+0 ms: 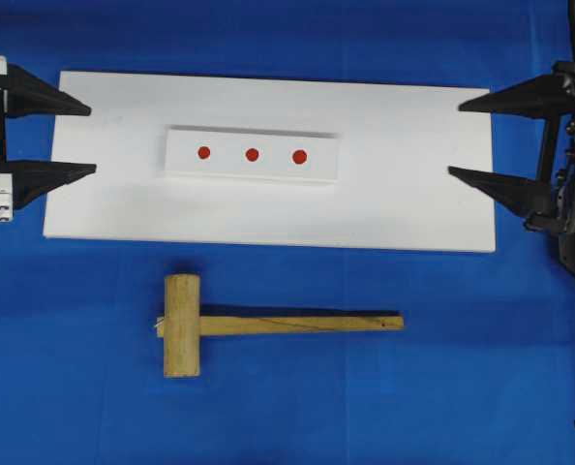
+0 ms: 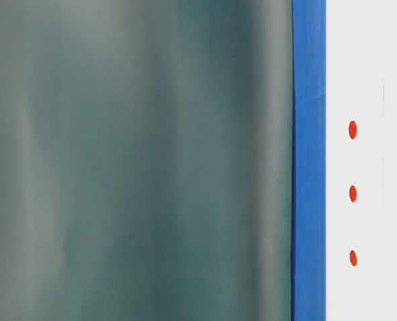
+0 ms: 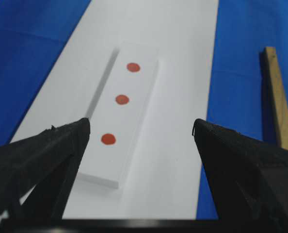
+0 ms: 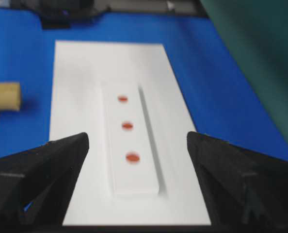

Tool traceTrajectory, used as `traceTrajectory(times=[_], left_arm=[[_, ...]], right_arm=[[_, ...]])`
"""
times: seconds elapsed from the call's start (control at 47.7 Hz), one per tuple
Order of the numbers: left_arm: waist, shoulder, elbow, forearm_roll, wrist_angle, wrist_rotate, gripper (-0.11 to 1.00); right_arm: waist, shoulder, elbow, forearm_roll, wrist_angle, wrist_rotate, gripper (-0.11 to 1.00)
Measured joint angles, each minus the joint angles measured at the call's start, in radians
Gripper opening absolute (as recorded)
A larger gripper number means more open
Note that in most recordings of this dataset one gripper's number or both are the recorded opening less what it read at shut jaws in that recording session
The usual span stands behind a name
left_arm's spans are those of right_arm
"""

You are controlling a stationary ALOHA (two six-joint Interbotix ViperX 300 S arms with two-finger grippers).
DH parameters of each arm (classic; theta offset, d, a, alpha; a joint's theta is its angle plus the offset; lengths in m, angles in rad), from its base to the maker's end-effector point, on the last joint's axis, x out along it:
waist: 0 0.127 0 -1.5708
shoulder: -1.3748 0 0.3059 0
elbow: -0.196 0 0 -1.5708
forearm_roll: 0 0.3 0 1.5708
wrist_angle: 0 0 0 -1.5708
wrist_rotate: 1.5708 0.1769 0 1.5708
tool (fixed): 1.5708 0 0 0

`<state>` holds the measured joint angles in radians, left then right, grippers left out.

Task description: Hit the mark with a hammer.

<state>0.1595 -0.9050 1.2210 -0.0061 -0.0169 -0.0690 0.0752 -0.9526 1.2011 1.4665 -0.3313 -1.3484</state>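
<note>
The hammer (image 1: 268, 324), a light-wood mallet, lies flat on the blue cloth in front of the white board (image 1: 268, 213), head (image 1: 182, 325) to the left, handle pointing right. Three red marks (image 1: 252, 154) sit in a row on a small white block (image 1: 252, 172) on the board. My left gripper (image 1: 91, 139) hovers open at the board's left end, my right gripper (image 1: 455, 139) open at its right end, both empty. The left wrist view shows the left gripper (image 3: 141, 126), the marks (image 3: 122, 99) and the handle (image 3: 277, 97). The right wrist view shows the right gripper (image 4: 137, 138), the marks (image 4: 127, 126) and the head (image 4: 3, 96).
Blue cloth (image 1: 462, 387) covers the table around the board. A dark green curtain (image 2: 138, 160) fills most of the table-level view, beside the blue strip (image 2: 309, 160) and the marks (image 2: 353, 194). The curtain (image 4: 260, 58) also stands at the right of the right wrist view.
</note>
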Motion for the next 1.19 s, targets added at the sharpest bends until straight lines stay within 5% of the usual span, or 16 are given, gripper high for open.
traceTrajectory(times=[0.209,0.607,1.194], left_arm=[[-0.002,-0.051,0.029,0.002,0.000,0.003,0.84],[-0.014,-0.103,0.080,0.002,-0.002,0.040,0.84],[-0.077,-0.163,0.121,0.003,-0.002,0.101,0.84]], right_arm=[[0.000,-0.018,0.084,0.041,0.003,0.002,0.75],[0.000,-0.110,0.179,0.043,0.008,0.012,0.67],[0.000,-0.137,0.187,0.043,0.009,0.025,0.67]])
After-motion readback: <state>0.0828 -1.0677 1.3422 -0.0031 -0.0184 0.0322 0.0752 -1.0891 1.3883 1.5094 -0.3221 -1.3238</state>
